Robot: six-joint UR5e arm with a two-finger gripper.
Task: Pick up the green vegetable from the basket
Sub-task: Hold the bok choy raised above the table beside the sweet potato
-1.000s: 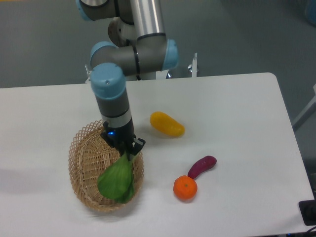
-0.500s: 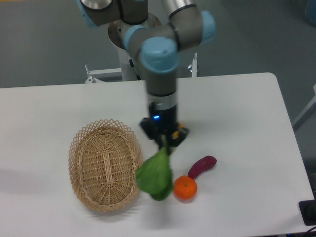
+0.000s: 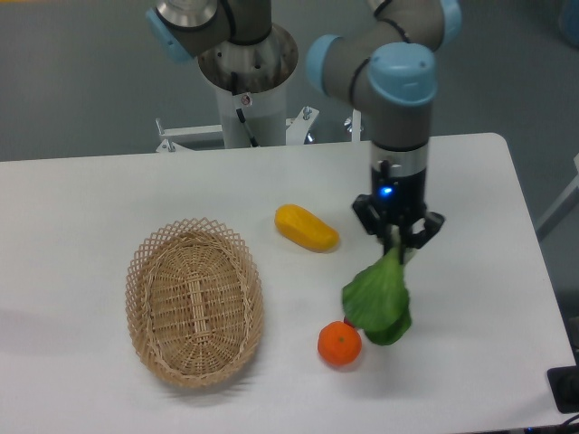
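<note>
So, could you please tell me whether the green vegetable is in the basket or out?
Out: the green vegetable hangs from the pincer, right of the basket.

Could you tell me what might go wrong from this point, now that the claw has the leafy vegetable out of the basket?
The claw pinches only the top end of the bright green leafy vegetable, which hangs loosely below, so it might slip or tear free. The leaves hang just above the round orange fruit; lowering here could knock it and make it roll. The oval tan wicker basket is already empty.
</note>
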